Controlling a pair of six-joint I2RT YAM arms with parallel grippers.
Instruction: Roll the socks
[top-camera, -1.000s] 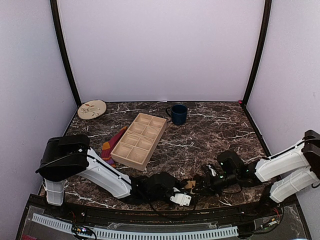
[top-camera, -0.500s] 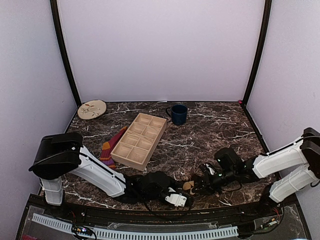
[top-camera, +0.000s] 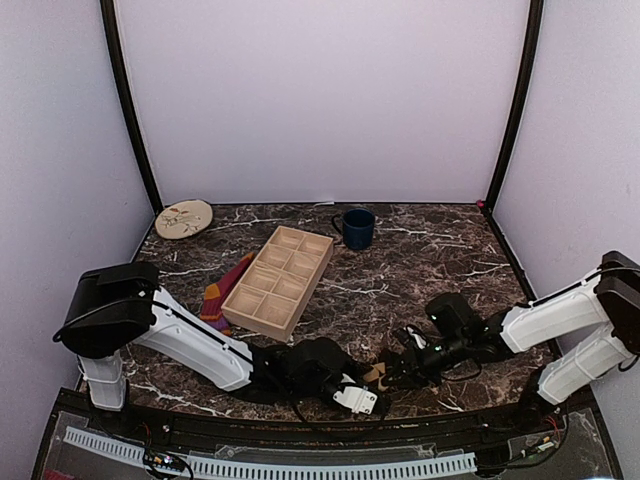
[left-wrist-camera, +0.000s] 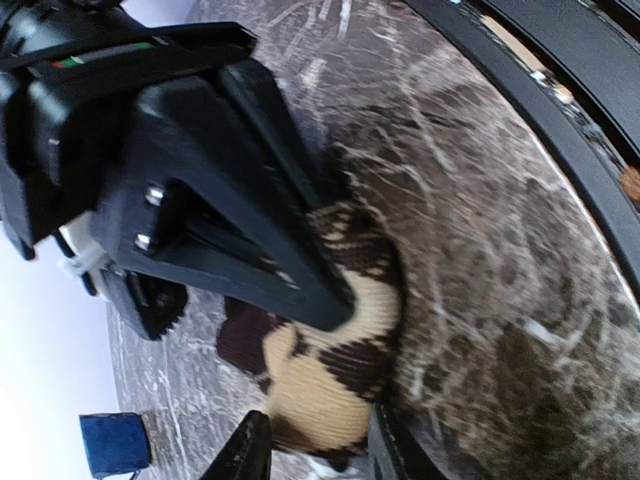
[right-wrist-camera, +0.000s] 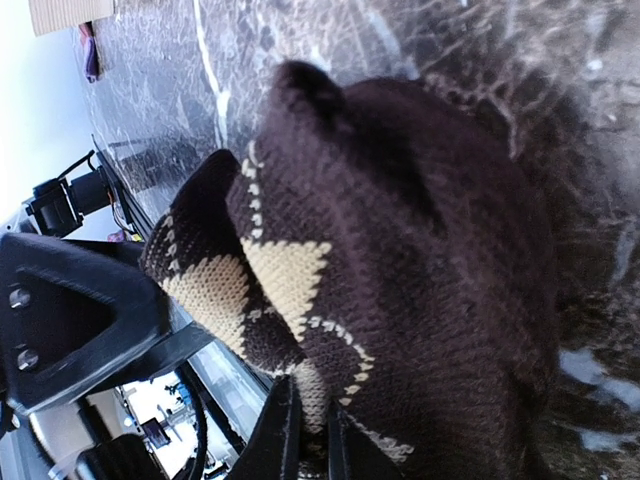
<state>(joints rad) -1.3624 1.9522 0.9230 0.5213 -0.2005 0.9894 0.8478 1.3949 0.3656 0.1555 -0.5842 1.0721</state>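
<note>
The dark brown sock with tan argyle diamonds (top-camera: 376, 372) lies bunched near the table's front edge, between both grippers. My left gripper (top-camera: 360, 390) reaches in from the left. In the left wrist view the left gripper (left-wrist-camera: 315, 420) has a finger on each side of the rolled sock (left-wrist-camera: 325, 385). My right gripper (top-camera: 390, 370) comes from the right. In the right wrist view the right gripper (right-wrist-camera: 308, 400) pinches a fold of the sock (right-wrist-camera: 400, 250) between nearly closed fingers. The purple sock with orange and red stripes (top-camera: 222, 288) lies flat at the left, partly under the wooden tray.
A wooden tray with several compartments (top-camera: 268, 312) sits left of centre. A blue mug (top-camera: 355, 228) stands behind it, and a patterned plate (top-camera: 184, 218) lies in the back left corner. The black front rail (top-camera: 300, 428) runs just in front of both grippers.
The right arm has eased a little to the left and the left arm has shifted slightly, with the brown sock kept between them. Both grips look unchanged.
</note>
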